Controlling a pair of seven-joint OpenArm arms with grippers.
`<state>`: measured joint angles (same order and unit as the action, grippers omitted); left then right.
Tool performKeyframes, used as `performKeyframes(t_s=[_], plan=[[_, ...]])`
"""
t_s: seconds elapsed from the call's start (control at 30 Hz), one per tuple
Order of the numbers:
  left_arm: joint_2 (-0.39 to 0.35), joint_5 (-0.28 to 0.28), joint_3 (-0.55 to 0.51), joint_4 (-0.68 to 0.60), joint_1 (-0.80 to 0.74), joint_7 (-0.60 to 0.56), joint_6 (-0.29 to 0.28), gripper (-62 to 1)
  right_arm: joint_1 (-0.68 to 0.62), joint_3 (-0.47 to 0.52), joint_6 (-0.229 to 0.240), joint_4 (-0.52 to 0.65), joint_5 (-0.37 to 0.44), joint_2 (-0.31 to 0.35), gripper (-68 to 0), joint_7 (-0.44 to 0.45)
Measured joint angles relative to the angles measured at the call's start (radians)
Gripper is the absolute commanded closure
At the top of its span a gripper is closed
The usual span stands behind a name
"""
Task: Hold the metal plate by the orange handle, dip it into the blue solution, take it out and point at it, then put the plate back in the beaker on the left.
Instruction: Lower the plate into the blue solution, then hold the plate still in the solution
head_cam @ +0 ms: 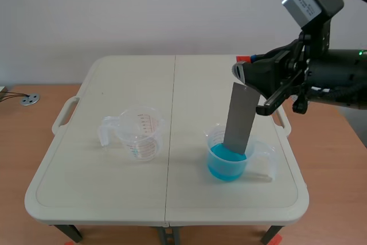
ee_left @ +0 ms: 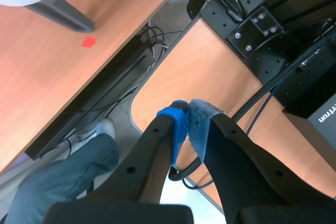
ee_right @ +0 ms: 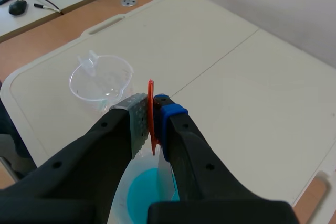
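Cream table (head_cam: 114, 187) under us: our right gripper (ee_right: 152, 120) clamps the orange handle (ee_right: 151, 92), holding the metal plate (head_cam: 239, 116) slightly tilted, lower end in the blue solution (head_cam: 225, 163) at four o'clock; clear beaker (head_cam: 140, 136) at nine; our left gripper (ee_left: 188, 123) closed on nothing

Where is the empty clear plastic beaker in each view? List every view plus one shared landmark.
Scene view: the empty clear plastic beaker stands left of the white table's centre seam.
Left wrist view: not in it.
Right wrist view: beaker ahead of the right gripper.
Shared landmark: the clear beaker of blue solution, under that gripper.
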<state>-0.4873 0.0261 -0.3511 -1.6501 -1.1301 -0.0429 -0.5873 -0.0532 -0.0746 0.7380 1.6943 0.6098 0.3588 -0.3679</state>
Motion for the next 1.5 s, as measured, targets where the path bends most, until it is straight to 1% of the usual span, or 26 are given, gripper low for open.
performKeyframes(t_s=[0.03, 0.27, 0.37, 0.47, 0.63, 1.03, 1.5], plan=[[0.0, 0.0, 0.0, 0.0, 0.0, 0.0, 0.0, -3.1, 0.0, -0.001, 0.0, -0.014, -0.008, -0.008, -1.1, 0.006], [0.0, 0.0, 0.0, 0.0, 0.0, -0.011, 0.0, -3.1, 0.0, 0.0, 0.0, -0.108, -0.126, -0.072, -1.1, 0.045], [0.0, 0.0, 0.0, 0.0, 0.0, -0.011, 0.0, -3.1, 0.0, 0.0, 0.0, -0.145, -0.159, -0.097, -1.1, 0.059], [0.0, 0.0, 0.0, 0.0, 0.0, -0.011, 0.0, -3.1, 0.005, 0.0, 0.0, -0.173, -0.187, -0.112, -1.1, 0.097], [0.0, 0.0, 0.0, 0.0, 0.0, -0.011, 0.0, -3.1, 0.009, 0.002, -0.002, -0.2, -0.221, -0.118, -1.1, 0.128], [0.0, 0.0, 0.0, 0.0, 0.0, -0.011, -0.001, -3.1, 0.022, 0.002, -0.004, -0.203, -0.244, -0.118, -1.1, 0.131], [0.0, 0.0, 0.0, 0.0, 0.0, -0.011, -0.001, -3.1, 0.022, 0.002, -0.004, -0.203, -0.244, -0.118, -1.1, 0.131]])
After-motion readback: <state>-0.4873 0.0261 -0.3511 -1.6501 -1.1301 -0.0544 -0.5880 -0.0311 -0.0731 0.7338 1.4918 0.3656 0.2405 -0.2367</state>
